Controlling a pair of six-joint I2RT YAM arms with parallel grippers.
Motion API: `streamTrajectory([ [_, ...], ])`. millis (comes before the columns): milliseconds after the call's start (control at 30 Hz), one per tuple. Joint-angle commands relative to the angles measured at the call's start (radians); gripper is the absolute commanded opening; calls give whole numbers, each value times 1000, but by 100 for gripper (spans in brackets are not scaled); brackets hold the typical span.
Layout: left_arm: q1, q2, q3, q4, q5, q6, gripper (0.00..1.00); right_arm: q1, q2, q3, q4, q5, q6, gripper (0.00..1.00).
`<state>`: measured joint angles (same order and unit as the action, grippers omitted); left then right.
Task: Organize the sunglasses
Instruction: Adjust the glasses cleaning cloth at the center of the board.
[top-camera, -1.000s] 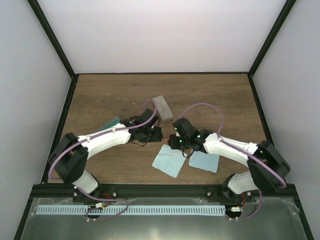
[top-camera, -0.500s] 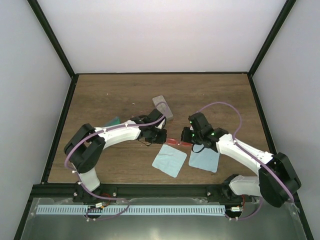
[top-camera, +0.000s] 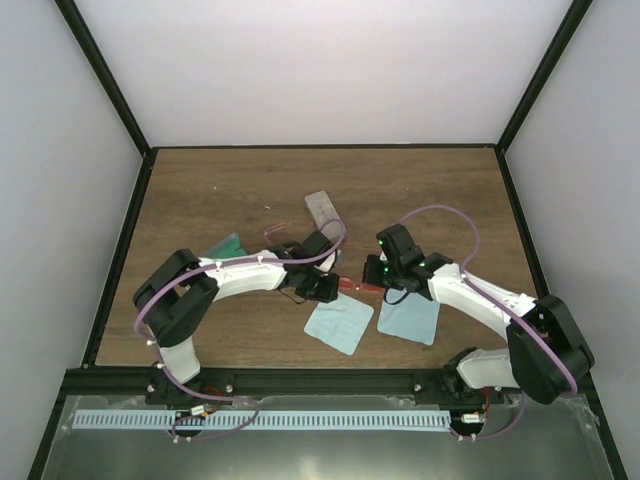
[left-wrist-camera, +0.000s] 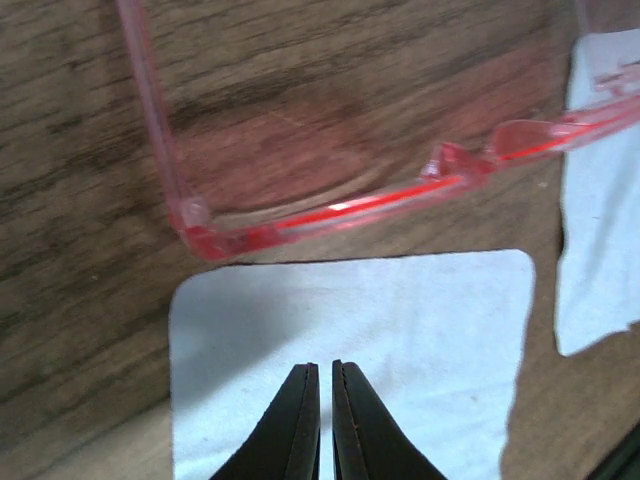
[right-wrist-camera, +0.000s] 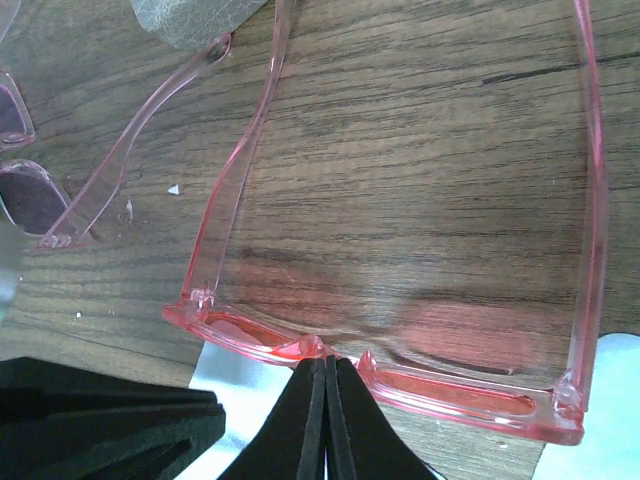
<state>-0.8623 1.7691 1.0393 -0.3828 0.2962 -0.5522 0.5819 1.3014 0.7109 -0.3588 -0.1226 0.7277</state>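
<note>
Top external hides most of the sunglasses (top-camera: 352, 287): only a red sliver shows, just past the left cloth's (top-camera: 340, 322) far edge. Right wrist cuts off a second pair (right-wrist-camera: 120, 163) at its edge, one arm and purple lenses showing, farther beyond that cloth near the grey case (top-camera: 322, 212). I see the right gripper (right-wrist-camera: 326, 362) pinched shut on the bridge. The left gripper (left-wrist-camera: 321, 366) is nearly closed above the cloth, nothing between its fingers. Frame is translucent pink-red plastic, squared corners, slender arms unfolded, tinted see-through lenses. Cloth is a flat pale-blue square with rounded corners; table (top-camera: 200, 190) is dark wood grain.
</note>
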Motion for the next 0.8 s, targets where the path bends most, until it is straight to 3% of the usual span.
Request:
streamTrajectory([
  [0,2,50,-12,25,-62,10,4,-7,-9,15,-9,-3,-25,1],
  [333,32,85,-72,15,-176,-22,4,-7,-48,-17,-25,-32,-55,1],
  [767,51,-46,-158,-54,-263,-102,4,16,49,16,56,-112,-64,2],
])
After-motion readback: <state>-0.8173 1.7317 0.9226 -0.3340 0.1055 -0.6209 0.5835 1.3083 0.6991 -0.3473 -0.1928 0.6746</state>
